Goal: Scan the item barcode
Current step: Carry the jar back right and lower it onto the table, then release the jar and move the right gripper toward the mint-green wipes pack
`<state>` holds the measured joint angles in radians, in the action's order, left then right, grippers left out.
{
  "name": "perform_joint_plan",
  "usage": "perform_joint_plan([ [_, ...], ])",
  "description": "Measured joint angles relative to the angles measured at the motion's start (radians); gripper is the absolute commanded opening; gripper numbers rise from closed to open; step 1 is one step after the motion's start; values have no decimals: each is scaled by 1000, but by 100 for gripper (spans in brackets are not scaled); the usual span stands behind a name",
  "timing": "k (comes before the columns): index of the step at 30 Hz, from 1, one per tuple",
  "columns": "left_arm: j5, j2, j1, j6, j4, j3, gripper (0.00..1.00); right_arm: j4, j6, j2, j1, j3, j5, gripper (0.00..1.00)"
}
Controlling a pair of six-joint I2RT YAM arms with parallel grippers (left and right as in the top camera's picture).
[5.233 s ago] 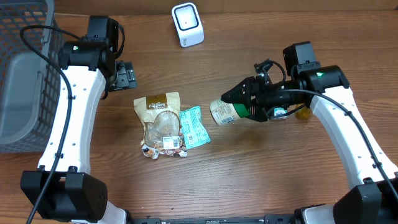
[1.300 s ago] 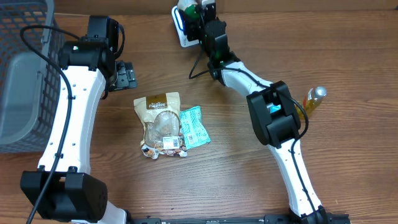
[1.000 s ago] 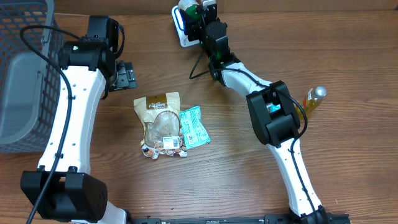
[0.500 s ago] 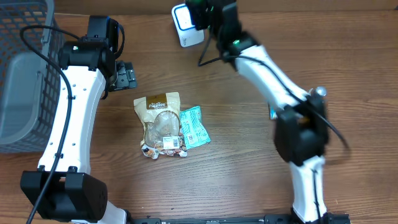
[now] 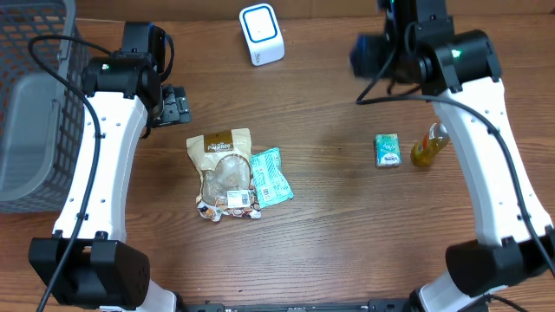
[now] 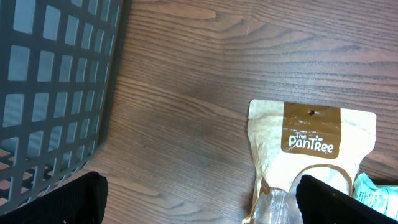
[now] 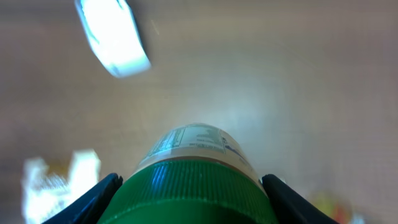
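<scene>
Grasping bottle (image 7: pixel 194 146) in right gripper (image 7: pixel 193 193), jaws clenched on round, ribbed green plastic cap from 3 and 9 o'clock, paper label toward 12. Hangs blurred at 1 o'clock above wood-grain table (image 5: pixel 347 243), glossy white scanner (image 5: pixel 261 33) at 11. Spreads left gripper (image 6: pixel 199 186) wide, empty.

We read "The PanTree" in white letters on the brown band at the top of the pouch (image 6: pixel 311 134), which lies left of centre on the table; the bottle (image 7: pixel 196 140) in the right wrist view bears a white label whose fine print is too blurred to read; the teal packet (image 5: pixel 270 173) just right of the pouch and the small green box (image 5: pixel 388 150) further right carry print too small for us to make out.
</scene>
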<state>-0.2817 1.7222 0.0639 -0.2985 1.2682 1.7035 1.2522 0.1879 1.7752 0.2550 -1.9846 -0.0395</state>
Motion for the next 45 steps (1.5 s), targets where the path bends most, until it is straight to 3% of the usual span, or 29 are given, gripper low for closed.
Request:
perform_joint_plan([
  [8, 0, 0, 0, 0, 0, 0, 100, 88, 23, 32, -24, 228, 66, 9],
  [16, 0, 0, 0, 0, 0, 0, 99, -102, 27, 32, -24, 509, 77, 9],
  [26, 0, 0, 0, 0, 0, 0, 100, -288, 48, 32, -24, 710, 82, 15],
  [29, 0, 0, 0, 0, 0, 0, 99, -310, 48, 32, -24, 732, 84, 24],
  [31, 0, 0, 0, 0, 0, 0, 99, -319, 48, 32, -24, 734, 84, 51],
  [33, 0, 0, 0, 0, 0, 0, 100, -324, 48, 32, -24, 734, 84, 55],
  [36, 0, 0, 0, 0, 0, 0, 100, -325, 50, 32, -24, 734, 84, 76],
  [39, 0, 0, 0, 0, 0, 0, 100, -323, 53, 32, -24, 734, 84, 90],
  [43, 0, 0, 0, 0, 0, 0, 100, -271, 52, 32, -24, 707, 84, 100],
  [45, 0, 0, 0, 0, 0, 0, 100, -239, 51, 32, -24, 670, 85, 100],
])
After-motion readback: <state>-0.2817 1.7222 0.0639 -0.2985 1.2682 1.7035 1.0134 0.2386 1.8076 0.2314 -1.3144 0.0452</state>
